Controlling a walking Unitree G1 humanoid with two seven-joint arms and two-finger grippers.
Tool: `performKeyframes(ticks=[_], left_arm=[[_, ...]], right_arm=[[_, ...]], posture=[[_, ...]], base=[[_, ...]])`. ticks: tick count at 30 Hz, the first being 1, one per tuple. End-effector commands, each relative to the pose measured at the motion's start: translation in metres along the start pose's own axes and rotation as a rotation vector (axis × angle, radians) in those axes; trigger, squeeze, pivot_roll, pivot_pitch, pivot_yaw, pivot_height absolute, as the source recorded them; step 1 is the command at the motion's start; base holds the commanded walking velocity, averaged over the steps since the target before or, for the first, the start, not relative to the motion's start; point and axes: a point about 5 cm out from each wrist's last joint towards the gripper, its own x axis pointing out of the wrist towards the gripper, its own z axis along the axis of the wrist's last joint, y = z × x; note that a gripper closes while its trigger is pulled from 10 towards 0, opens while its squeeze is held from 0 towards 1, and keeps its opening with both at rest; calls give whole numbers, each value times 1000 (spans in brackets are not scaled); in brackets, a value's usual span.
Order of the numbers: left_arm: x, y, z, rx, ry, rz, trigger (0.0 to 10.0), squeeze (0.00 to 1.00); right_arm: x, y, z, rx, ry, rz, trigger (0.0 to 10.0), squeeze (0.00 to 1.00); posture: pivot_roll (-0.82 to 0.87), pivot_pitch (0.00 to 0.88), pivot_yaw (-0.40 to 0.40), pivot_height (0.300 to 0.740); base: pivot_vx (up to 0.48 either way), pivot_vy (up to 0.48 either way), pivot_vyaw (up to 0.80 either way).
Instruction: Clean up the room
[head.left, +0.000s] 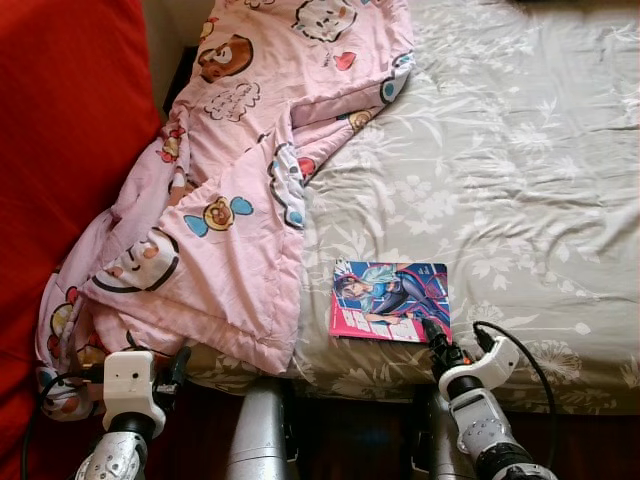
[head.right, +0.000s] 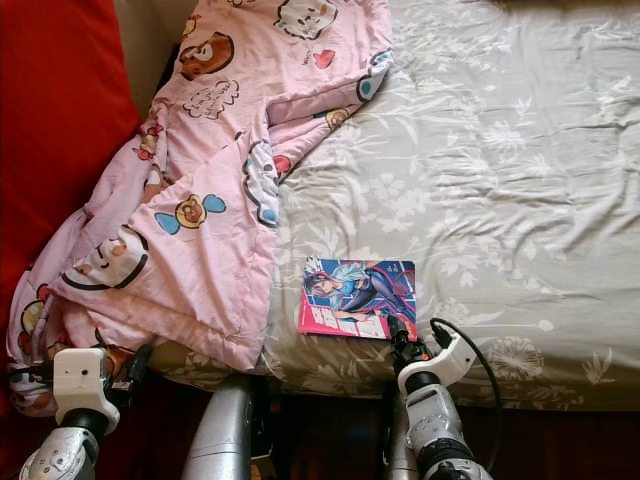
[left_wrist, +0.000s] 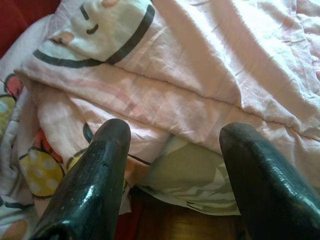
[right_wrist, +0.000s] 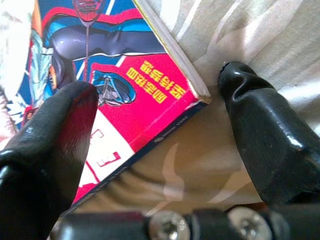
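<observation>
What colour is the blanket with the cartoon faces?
Pink, the blanket shows best in the left eye view.

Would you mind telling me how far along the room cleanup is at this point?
Nothing looks done yet. The pink blanket lies rumpled across the bed, spilling over its near edge. In hand: the right gripper has open jaws straddling the book at its near corner, not yet clamped. The left gripper hovers open by the blanket's hanging edge. Left: lift the book, straighten the blanket.

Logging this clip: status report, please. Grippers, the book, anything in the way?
Right gripper open at the near right corner of the comic book, not gripping. Left gripper open below the pink blanket. Book flat on the bed, nothing blocking.
</observation>
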Motion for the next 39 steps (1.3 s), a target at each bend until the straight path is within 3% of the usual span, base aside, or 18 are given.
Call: performKeyframes(ticks=[1,17,18,19,20,39], left_arm=[[-7,6,-6,34,40,4,10000,0],[-8,13,-4,56,49,7,10000,0],[-8,13,-4,56,50,5,10000,0],[-8,13,-4,55,50,5,10000,0],[-8,13,-4,56,50,5,10000,0],[-6,12,-3,59,49,2,10000,0]], right_arm=[[-4,1,-26,52,107,2,10000,0],[6,25,-31,82,141,108,9882,0],[8,28,-31,81,146,117,1490,0],[8,29,-31,81,148,120,1490,0],[8,30,-31,82,149,125,0,0],[7,30,-33,58,163,134,0,0]], posture=[[164,325,172,605],[195,324,183,605],[195,324,183,605],[195,323,182,605],[196,323,182,605],[195,317,179,605]], base=[[0,0,0],[0,0,0],[0,0,0],[0,0,0],[0,0,0],[0,0,0]])
